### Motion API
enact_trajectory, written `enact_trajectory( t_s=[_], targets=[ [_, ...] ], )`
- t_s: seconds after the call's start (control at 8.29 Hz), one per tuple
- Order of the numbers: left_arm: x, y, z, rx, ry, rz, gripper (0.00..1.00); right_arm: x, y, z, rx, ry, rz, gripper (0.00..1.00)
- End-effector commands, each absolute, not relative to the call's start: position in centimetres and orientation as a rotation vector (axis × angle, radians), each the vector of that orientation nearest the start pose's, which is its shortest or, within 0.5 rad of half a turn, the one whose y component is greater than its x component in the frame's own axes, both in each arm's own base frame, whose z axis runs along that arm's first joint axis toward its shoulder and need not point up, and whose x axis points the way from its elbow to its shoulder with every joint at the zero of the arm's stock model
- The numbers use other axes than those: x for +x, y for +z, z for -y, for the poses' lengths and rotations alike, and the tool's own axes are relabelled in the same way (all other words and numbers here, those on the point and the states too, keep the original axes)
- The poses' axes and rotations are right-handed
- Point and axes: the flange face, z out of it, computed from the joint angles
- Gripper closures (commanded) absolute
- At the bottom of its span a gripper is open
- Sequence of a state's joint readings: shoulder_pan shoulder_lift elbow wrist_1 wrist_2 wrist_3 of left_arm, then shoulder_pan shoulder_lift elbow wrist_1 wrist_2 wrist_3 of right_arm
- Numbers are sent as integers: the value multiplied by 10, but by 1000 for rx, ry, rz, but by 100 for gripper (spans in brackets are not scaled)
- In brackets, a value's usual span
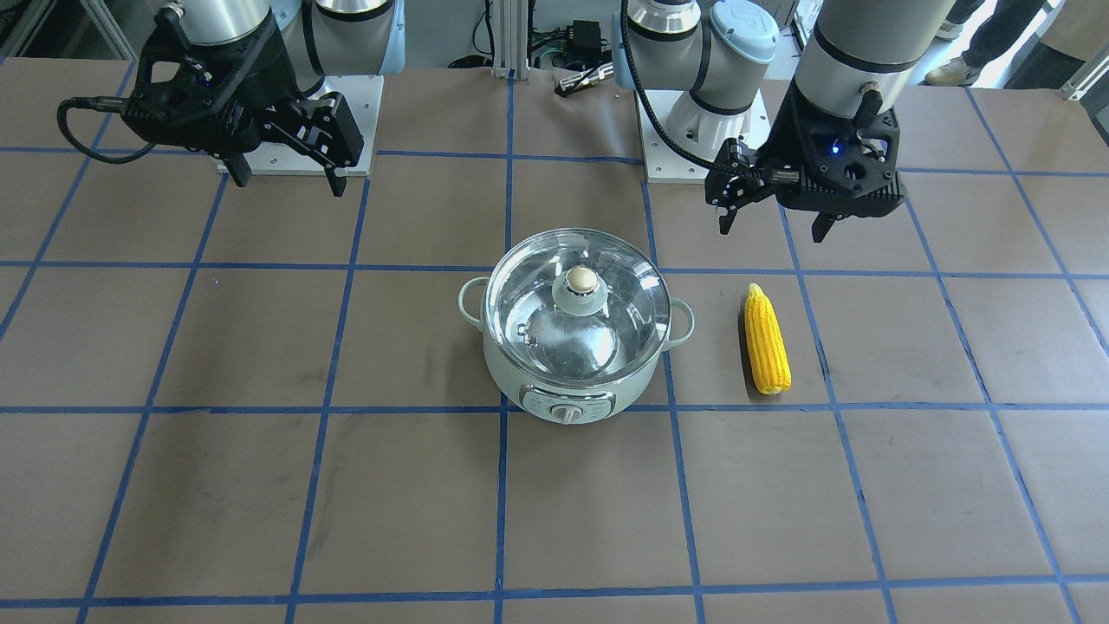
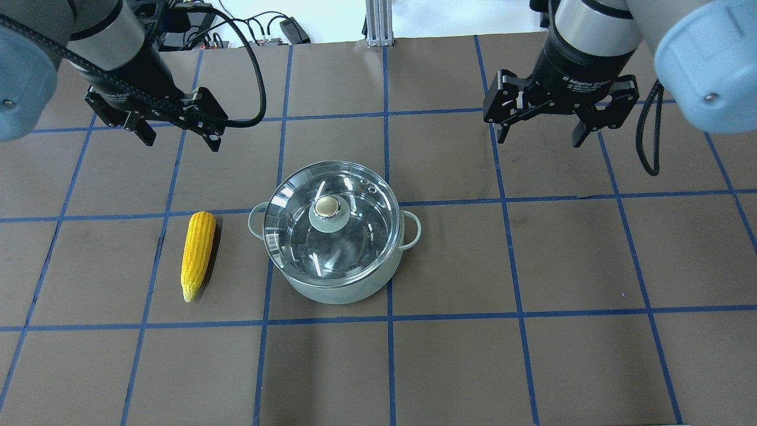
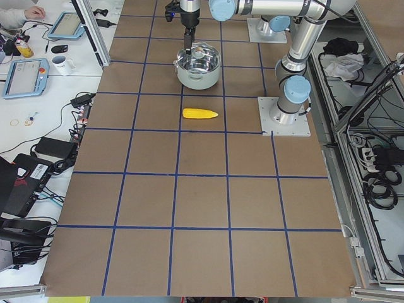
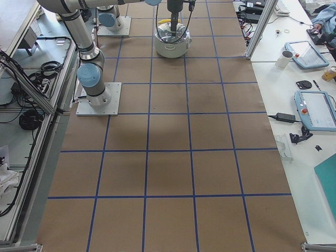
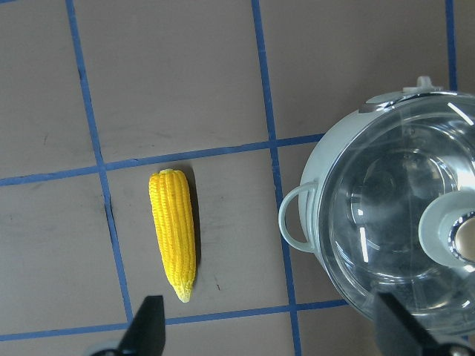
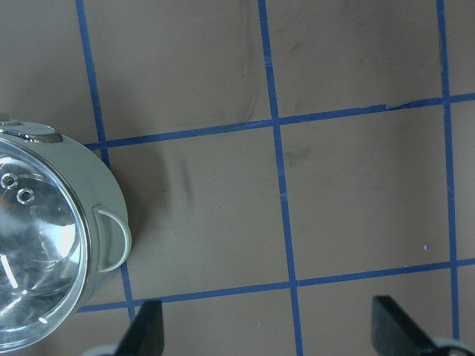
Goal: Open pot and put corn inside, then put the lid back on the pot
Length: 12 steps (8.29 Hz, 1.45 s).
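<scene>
Both grippers are hovering empty above the table [image 2: 532,367], well apart from the pot [image 2: 337,294]. The left gripper [image 2: 180,142] and the right gripper [image 2: 540,141] are each holding their jaws wide apart. The lid [image 2: 355,236] is sitting closed on the pot, and the corn [image 2: 197,254] is lying flat near it, on the robot's left.

Trouble is likely waiting at the knob [image 2: 326,206]. It is small and rounded, so an off-centre pinch could let the glass lid tilt or slip. The long corn could also end up leaning on the rim, keeping the lid from seating.

White lettering on the right gripper's collar is reading "2F Adaptive", with the rest cut off. Print on the pot's panel is too small to read.
</scene>
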State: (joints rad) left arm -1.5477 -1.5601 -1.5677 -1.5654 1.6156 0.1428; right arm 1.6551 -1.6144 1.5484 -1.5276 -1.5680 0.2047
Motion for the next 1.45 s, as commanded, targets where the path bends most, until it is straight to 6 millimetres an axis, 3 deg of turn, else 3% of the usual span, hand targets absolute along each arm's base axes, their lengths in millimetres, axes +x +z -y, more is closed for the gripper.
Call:
enact_trajectory(
  t_s=[0.0,0.36,0.6,0.84,0.96,1.33],
  targets=[
    [-117,496,491,189,-29,-3088,0,173,515,461,187,-30,-3130,0],
    [-112,498,492,190,-37,-3098,0,173,515,462,190,-28,-3130,0],
    [-77,491,500,349,-8,-3074,0,173,515,461,188,-28,-3132,0],
    [-9,478,514,290,33,-3099,0,172,515,461,190,-26,-3132,0],
    [3,475,516,324,46,-3098,0,173,514,461,188,-23,-3132,0],
    [9,445,523,444,136,-3108,0,173,514,461,188,-23,-3132,0]
  ],
)
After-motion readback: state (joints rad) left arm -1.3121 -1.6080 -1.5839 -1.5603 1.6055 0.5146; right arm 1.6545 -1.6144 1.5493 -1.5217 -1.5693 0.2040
